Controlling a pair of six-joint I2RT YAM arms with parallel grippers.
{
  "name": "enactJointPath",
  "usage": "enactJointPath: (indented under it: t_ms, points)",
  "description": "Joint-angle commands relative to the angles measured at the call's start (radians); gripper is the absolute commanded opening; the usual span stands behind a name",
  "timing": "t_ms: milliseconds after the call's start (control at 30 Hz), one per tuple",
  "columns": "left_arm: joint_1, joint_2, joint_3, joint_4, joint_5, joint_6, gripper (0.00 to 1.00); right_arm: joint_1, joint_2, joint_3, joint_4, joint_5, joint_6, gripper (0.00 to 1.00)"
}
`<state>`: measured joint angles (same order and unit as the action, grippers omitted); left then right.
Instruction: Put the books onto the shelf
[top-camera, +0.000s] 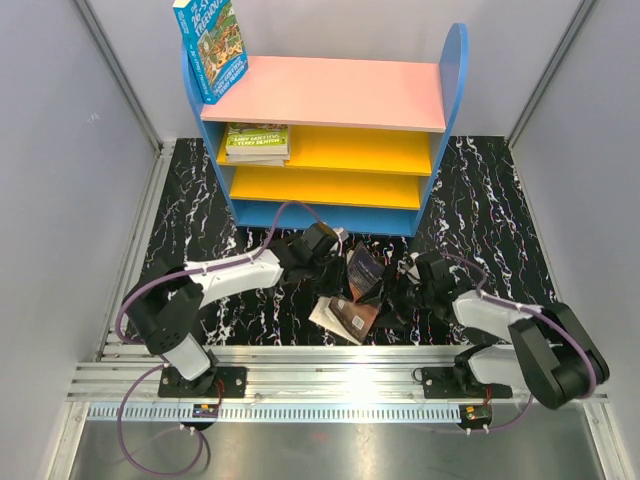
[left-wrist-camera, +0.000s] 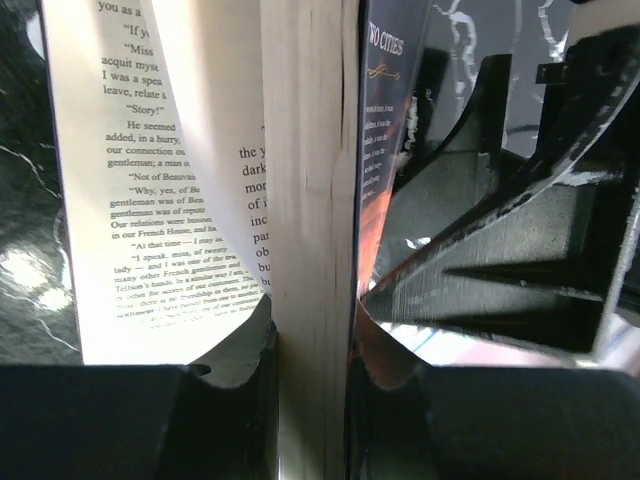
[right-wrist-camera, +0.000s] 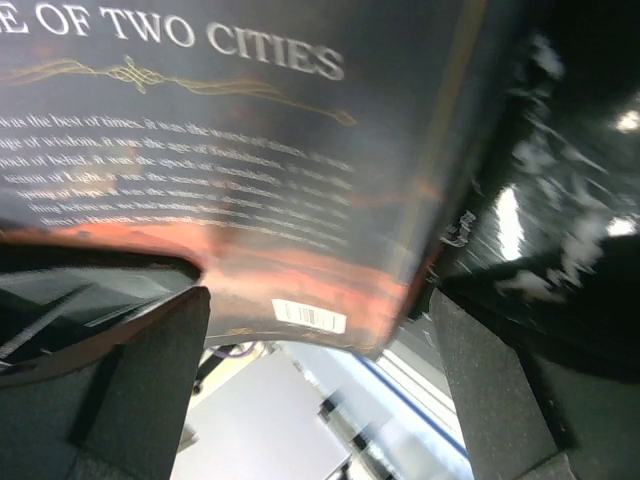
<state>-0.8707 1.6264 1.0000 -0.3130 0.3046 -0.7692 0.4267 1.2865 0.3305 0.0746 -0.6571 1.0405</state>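
Left wrist view shows the trouble best. The left gripper (left-wrist-camera: 312, 345) is pressed together on the thick bunch of pages of the dark book (left-wrist-camera: 305, 200). Some front pages flop open to one side, and the back cover leans away on the other side.

If the arm lifts now, I think the loose pages could bend or catch on the shelf (top-camera: 455, 70). The pinch is right at the book's edge, so the book might also tip or slip out.

The right gripper (right-wrist-camera: 315, 310) has its fingers wide apart. The book's back cover hangs just above and between them, but they do not pinch it.

From the top, the dark book stands partly open on the table (top-camera: 480, 200), between the two grippers and near the shelf's bottom board. A blue book (top-camera: 212, 45) stands on the pink top board. A yellow-green book (top-camera: 257, 142) lies on the upper yellow board.
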Motion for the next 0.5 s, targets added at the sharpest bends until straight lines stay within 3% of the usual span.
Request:
enactJointPath:
  t_ms: [0, 267, 400, 467]
  points:
    - [0.041, -0.106, 0.011, 0.113, 0.114, -0.077, 0.0, -0.015, -0.122, -0.039, -0.143, 0.166, -0.073, 1.0]
    - [0.164, -0.204, -0.008, 0.192, 0.208, -0.175, 0.0, -0.032, -0.409, -0.021, -0.286, 0.191, -0.018, 1.0]
    - [0.173, -0.207, -0.017, 0.268, 0.255, -0.219, 0.0, -0.042, -0.457, -0.054, -0.156, 0.133, 0.108, 1.0]
    - [0.171, -0.211, -0.035, 0.285, 0.26, -0.238, 0.0, -0.043, -0.447, -0.064, -0.014, 0.096, 0.205, 1.0]
